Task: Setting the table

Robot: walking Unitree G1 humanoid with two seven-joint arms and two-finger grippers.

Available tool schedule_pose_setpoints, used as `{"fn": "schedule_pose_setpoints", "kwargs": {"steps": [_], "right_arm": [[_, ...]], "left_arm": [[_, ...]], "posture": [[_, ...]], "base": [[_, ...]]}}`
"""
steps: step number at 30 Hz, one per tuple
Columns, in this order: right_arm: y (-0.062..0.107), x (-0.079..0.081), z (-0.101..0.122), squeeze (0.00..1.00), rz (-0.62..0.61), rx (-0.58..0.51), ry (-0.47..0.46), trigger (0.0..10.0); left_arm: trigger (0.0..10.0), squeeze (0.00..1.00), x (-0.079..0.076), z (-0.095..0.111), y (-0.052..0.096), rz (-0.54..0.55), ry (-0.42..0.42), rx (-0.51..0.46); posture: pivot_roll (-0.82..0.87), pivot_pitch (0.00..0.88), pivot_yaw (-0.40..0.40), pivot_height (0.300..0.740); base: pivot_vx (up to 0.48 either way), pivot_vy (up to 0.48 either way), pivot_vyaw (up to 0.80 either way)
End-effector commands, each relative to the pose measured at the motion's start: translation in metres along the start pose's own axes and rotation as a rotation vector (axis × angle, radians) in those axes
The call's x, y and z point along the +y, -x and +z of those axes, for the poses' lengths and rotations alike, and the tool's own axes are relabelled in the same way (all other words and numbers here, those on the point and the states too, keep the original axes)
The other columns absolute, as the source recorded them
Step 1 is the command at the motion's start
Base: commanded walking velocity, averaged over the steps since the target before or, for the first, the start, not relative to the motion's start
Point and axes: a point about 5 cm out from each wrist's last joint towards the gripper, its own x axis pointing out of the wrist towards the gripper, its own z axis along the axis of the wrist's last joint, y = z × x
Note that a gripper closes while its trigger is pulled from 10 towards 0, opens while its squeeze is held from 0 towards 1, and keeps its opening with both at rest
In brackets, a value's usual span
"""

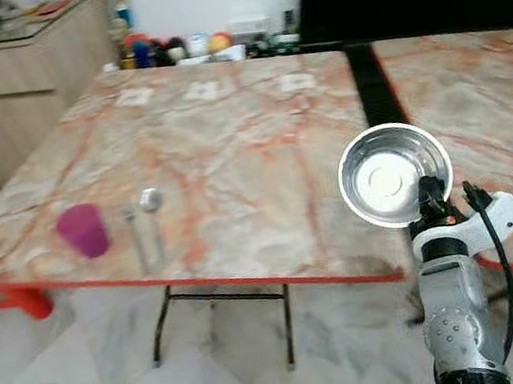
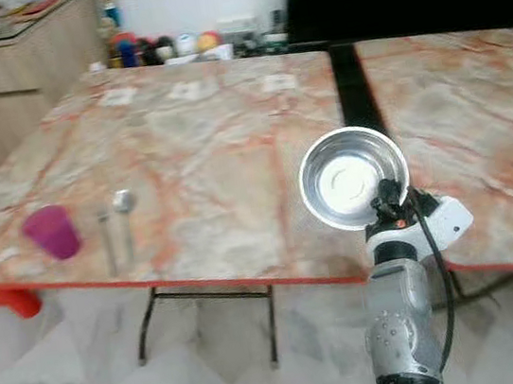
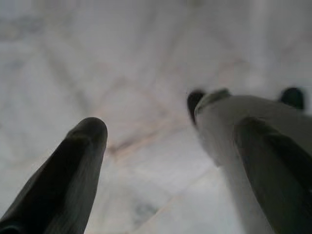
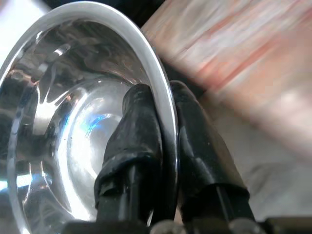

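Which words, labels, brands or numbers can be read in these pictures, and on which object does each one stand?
None can be read.
Steel bowl, held by its rim in the right pincer: no print or stamp visible.
Purple cup, spoon and fork: no markings.
Three white squares on the marble table: too blurred to tell if they carry print.
Bottles and jars behind the table: labels too small and blurred.

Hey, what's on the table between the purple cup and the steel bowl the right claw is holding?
A spoon and a second utensil lie just right of the purple cup. From there to the steel bowl the marble table is bare, as the eye views show.
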Motion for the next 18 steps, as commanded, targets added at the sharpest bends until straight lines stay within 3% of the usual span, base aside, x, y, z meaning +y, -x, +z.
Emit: {"fn": "schedule_pose_setpoints", "kwargs": {"steps": [1, 18], "right_arm": [[-0.0014, 0.0112, 0.0036, 0.0, 0.037, -0.034, -0.007, 10.0], [-0.0064, 0.0174, 0.0075, 0.0, 0.04, -0.062, -0.012, 10.0]], "left_arm": [[10.0, 0.0, 0.0024, -0.0082, 0.0019, -0.003, -0.019, 0.029], [10.0, 0.0, 0.0043, -0.0038, 0.0007, 0.0, -0.016, 0.019]], "posture": [[-0.04, 0.027, 0.001, 0.74], [-0.05, 0.085, 0.012, 0.74]], "base": [[0.0, -0.472, 0.0], [0.0, -0.472, 0.0]]}}
